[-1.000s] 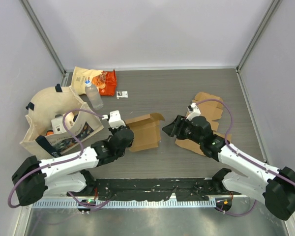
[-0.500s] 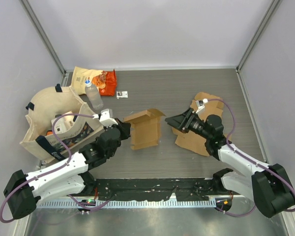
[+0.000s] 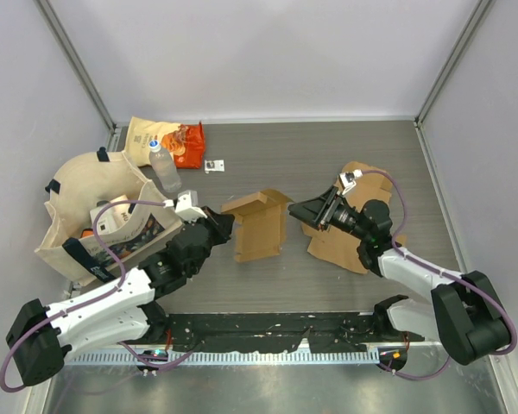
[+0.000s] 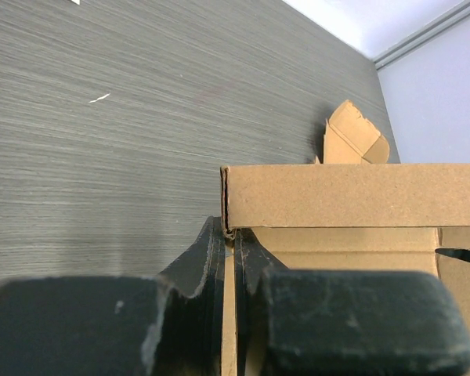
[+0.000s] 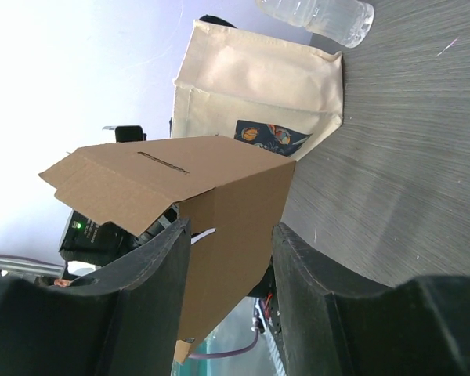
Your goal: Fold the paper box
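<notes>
I see the paper box [image 3: 261,228] at mid-table between the two arms, flaps open at its far end. My left gripper [image 3: 222,224] is clenched on the box's left wall, cardboard pinched between its fingers [image 4: 196,266]. My right gripper [image 3: 295,210] sits just right of the box, jaws spread, grasping nothing; flat cardboard [image 3: 338,248] lies under that arm
</notes>
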